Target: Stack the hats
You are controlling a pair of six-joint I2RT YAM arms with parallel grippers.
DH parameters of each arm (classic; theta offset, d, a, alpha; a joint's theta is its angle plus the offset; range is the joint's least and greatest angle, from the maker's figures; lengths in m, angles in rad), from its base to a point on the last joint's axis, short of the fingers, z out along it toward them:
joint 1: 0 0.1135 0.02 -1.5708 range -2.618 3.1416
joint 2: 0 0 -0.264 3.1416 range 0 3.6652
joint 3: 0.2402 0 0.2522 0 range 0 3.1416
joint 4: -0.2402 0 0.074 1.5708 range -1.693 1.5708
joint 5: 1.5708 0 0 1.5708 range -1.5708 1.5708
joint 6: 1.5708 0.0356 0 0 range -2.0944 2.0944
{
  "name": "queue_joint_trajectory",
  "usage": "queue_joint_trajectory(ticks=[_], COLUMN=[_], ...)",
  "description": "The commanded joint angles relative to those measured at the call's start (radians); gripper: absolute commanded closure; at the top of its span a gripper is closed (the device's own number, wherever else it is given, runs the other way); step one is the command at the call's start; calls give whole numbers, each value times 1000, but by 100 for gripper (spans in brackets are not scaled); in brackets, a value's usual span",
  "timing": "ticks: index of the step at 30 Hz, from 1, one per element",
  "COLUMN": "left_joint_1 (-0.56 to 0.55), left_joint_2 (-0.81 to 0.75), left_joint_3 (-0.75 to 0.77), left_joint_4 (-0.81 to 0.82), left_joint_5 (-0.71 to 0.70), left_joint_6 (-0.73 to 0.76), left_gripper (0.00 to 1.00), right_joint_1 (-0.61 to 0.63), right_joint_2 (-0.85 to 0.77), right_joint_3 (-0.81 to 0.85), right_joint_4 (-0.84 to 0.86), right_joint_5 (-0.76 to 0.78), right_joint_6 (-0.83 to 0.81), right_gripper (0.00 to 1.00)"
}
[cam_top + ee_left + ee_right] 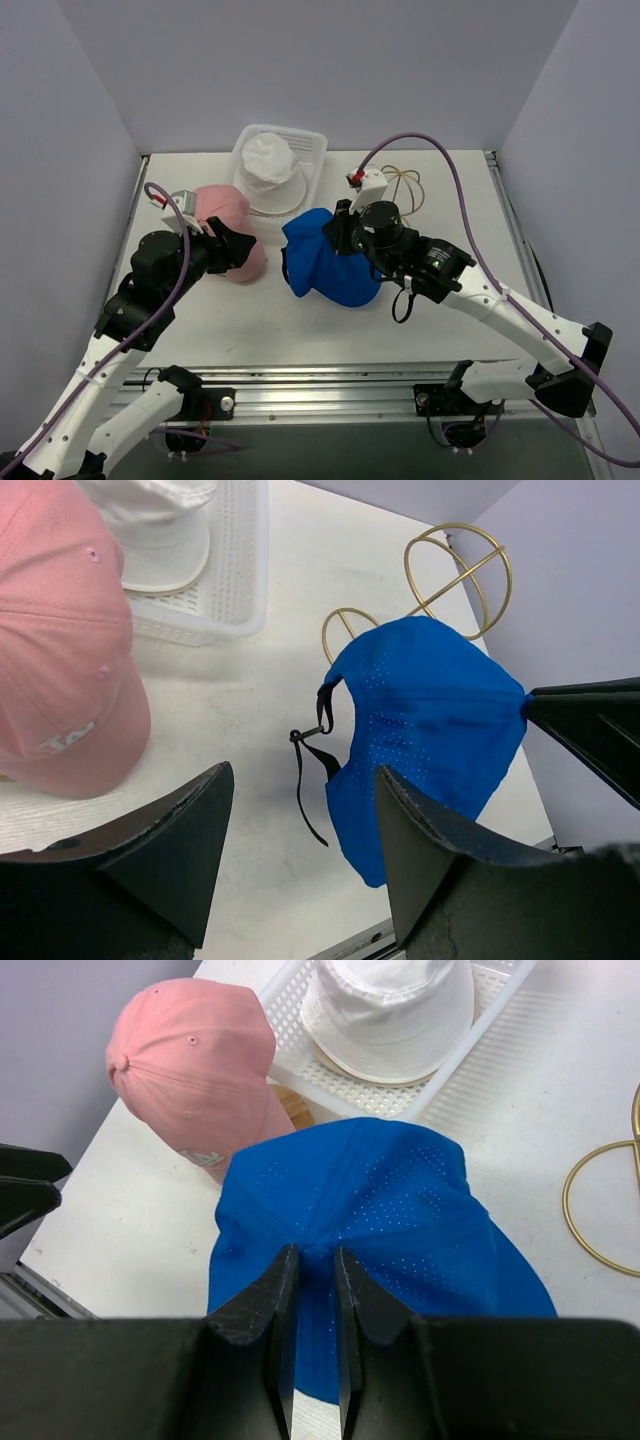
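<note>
My right gripper [343,228] is shut on the crown of the royal blue cap [328,262] and holds it up, its black strap dangling; it also shows in the right wrist view [380,1195] and the left wrist view [430,705]. The pink cap [232,228] sits on a wooden stand to the left, also in the right wrist view [190,1065] and the left wrist view [55,650]. My left gripper [240,247] is open and empty beside the pink cap. The off-white floppy hat [270,170] lies in the white mesh basket [312,150].
A gold wire dome frame [405,185] lies on the table behind my right gripper, also in the left wrist view [455,565]. The basket stands at the back centre. Grey walls close in the table on three sides.
</note>
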Motion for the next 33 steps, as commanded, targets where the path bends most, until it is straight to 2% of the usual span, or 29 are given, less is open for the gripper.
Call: queue_joint_trajectory(ticks=[1, 6, 14, 33], left_joint_1=[6, 7, 7, 9], left_joint_2=[41, 83, 123, 181], left_joint_3=[36, 25, 4, -79], left_joint_4=[37, 82, 106, 226], left_joint_5=[62, 122, 96, 162], left_joint_6=[6, -14, -44, -118], left_gripper=[34, 36, 36, 37], right_joint_1=[7, 16, 21, 38], right_joint_2=[-42, -59, -57, -80], right_joint_3=[38, 24, 27, 6], right_joint_4=[28, 36, 56, 100], right_joint_5=[-14, -17, -33, -60], right_joint_6=[-15, -14, -28, -22], right_gripper=[100, 100, 100, 100])
